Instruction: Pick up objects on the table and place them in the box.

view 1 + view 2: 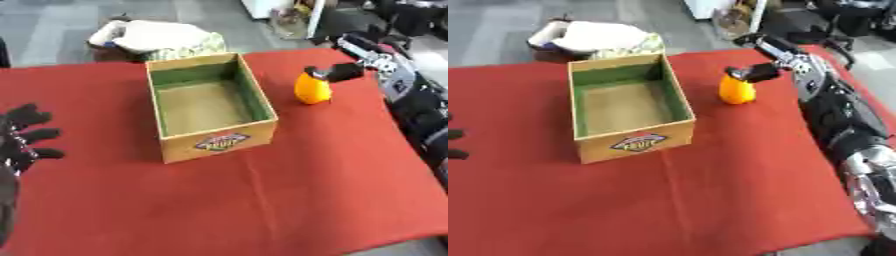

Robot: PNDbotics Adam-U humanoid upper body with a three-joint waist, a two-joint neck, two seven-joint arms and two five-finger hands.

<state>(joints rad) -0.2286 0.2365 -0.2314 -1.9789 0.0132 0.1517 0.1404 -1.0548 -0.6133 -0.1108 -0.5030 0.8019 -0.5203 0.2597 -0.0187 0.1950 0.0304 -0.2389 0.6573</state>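
1. The right hand (pixel 756 73) reaches in from the upper right, its arm running down the right edge of the view. Its dark fingers (pixel 745 74) sit at the top of an orange fruit (pixel 737 90); whether they are closed round it or only touching it cannot be told.
2. The orange fruit is just below those fingers, its lower end at or close to the red surface (pixel 262 210); whether it rests there or is lifted cannot be told.
3. To the left of the fingers, near but apart from the fruit, stands an open wooden box (pixel 219 142) with green inner walls and a fruit label on its front panel. Nothing shows inside it.
4. The left hand (pixel 22 137) shows at the left edge, well apart from box and fruit, its fingers spread wide and holding nothing.
5. Beyond the far edge of the surface, behind the box, a white and patterned bundle (pixel 157 37) lies on the floor.
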